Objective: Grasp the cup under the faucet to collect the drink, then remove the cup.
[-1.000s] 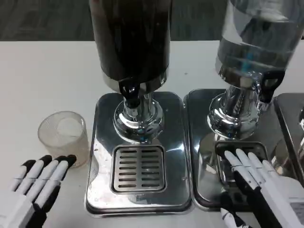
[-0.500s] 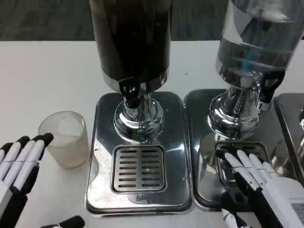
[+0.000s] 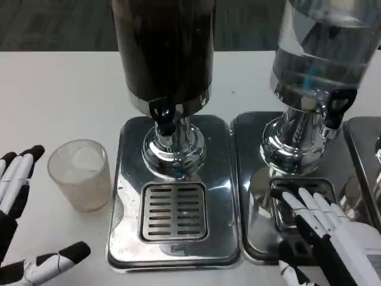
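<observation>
Your cup (image 3: 81, 174) stands upright on the white counter (image 3: 53, 95), just left of the steel drip tray (image 3: 128, 196) of the dark-drink dispenser (image 3: 164, 53). It is not under the faucet (image 3: 163, 117); that black tap hangs over the chrome pedestal, with the slotted grate (image 3: 174, 211) nearer to you. The cup is clear and frosted-looking; you can't tell from here whether anything is in it.

Your left hand (image 3: 15, 220) sits at the near left edge of the scene, to the left of the cup and apart from it. It is spread wide and holding nothing: the fingers (image 3: 18, 173) point away from you, and the thumb reaches to the right along the near edge, below the cup.

Your right hand (image 3: 324, 229) lies at the near right, fingers straight and slightly apart, empty, with their tips resting over the grate of the second tray (image 3: 250, 179), below the clear-liquid dispenser (image 3: 324, 47). Another steel tray edge shows at the far right.
</observation>
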Controlling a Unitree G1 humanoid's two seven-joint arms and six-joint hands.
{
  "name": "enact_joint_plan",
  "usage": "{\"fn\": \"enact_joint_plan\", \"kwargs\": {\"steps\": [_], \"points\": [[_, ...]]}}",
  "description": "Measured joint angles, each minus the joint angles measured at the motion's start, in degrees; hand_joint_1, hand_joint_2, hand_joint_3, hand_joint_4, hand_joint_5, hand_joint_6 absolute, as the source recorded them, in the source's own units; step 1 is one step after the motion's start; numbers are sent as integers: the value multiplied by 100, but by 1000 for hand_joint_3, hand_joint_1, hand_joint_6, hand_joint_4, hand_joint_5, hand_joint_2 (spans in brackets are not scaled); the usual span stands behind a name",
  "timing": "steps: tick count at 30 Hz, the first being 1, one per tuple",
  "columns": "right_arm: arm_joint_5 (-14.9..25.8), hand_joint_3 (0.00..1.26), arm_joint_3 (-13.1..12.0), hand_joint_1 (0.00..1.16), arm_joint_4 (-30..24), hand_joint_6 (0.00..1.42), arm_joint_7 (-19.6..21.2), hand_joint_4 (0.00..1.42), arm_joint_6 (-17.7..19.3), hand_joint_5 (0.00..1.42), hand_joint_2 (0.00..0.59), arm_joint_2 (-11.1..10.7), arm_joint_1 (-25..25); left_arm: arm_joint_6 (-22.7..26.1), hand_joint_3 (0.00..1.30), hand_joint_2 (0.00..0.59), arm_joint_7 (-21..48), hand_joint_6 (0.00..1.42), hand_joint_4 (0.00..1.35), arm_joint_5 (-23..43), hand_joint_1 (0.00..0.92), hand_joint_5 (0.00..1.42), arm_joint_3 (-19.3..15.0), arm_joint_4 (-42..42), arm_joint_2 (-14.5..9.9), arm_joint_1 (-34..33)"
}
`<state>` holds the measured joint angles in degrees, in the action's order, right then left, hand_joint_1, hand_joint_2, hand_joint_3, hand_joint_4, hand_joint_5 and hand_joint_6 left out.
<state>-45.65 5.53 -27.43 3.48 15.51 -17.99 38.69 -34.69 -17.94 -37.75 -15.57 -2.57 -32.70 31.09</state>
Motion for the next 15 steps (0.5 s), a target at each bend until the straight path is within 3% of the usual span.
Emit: {"fn": "enact_joint_plan", "kwargs": {"steps": [15], "points": [[212, 105, 12, 493, 2, 44, -59, 0, 0, 0, 585, -42, -50, 196, 0, 23, 547, 0, 0, 424, 0, 0, 127, 574, -66, -726]]}}
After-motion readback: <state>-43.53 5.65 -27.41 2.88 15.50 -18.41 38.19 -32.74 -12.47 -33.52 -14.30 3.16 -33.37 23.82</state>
